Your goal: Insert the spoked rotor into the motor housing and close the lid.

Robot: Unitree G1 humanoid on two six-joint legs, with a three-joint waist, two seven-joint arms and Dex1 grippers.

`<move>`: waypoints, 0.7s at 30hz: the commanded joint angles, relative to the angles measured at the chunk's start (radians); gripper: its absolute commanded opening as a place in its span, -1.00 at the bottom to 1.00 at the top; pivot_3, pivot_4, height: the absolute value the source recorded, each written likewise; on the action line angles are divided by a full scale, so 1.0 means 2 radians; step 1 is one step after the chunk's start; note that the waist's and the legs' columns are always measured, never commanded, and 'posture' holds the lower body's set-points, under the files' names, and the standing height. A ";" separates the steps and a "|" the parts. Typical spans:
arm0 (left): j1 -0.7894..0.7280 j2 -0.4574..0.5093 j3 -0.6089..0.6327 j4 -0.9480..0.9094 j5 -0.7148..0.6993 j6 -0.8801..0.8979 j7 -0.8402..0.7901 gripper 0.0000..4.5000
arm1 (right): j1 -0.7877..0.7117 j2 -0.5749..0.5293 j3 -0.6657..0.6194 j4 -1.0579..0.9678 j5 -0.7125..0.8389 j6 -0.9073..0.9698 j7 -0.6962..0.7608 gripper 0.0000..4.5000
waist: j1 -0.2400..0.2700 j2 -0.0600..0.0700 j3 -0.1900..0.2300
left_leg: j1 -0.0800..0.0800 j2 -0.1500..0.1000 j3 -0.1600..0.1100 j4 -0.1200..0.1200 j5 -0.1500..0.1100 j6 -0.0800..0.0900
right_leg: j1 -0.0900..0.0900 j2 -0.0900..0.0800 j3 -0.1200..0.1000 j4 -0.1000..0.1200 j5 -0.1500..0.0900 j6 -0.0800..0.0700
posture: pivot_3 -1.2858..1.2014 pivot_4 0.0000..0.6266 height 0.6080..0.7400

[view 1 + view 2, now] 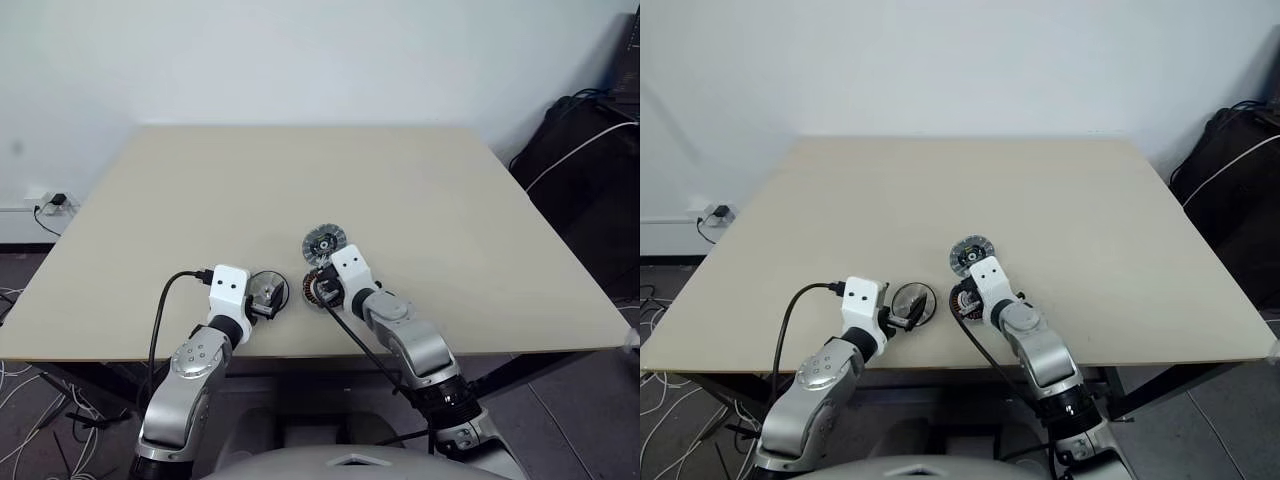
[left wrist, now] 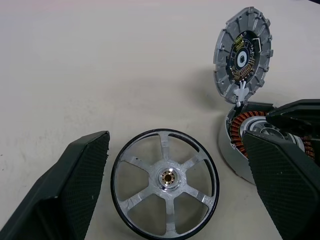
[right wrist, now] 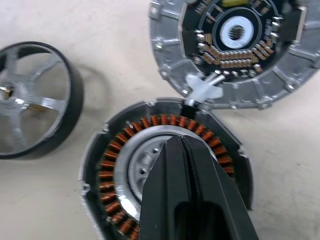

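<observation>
Lower centre: silver spoked rotor point(image 2: 165, 189) with black rim lies flat between the open left gripper's point(image 2: 172, 192) fingers, left of the copper-wound motor housing point(image 3: 165, 172); right gripper point(image 3: 186, 150) closed, empty.

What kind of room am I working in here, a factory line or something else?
Probably a lab or office test room, not a line: one plain beige table against a bare white wall, a wall socket with loose cables on the floor, and a black bag.
</observation>
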 commanded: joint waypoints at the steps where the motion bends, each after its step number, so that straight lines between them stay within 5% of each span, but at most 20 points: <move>1: -0.004 -0.004 0.001 -0.008 0.002 -0.009 0.002 1.00 | -0.010 0.000 -0.006 -0.005 -0.006 -0.006 -0.006 -0.98 | 0.000 0.000 0.000 | 0.000 0.000 0.000 0.000 0.000 0.000 | 0.000 0.000 0.000 0.000 0.000 0.000 | 0.03 -1.00 1.00; 21: -0.003 -0.005 -0.001 -0.005 0.001 -0.009 -0.001 1.00 | -0.001 -0.014 0.018 -0.011 0.002 0.011 0.033 -0.98 | -0.001 -0.001 -0.001 | 0.000 0.000 0.000 0.000 0.000 0.000 | 0.000 0.000 0.000 0.000 0.000 0.000 | 0.03 -1.00 1.00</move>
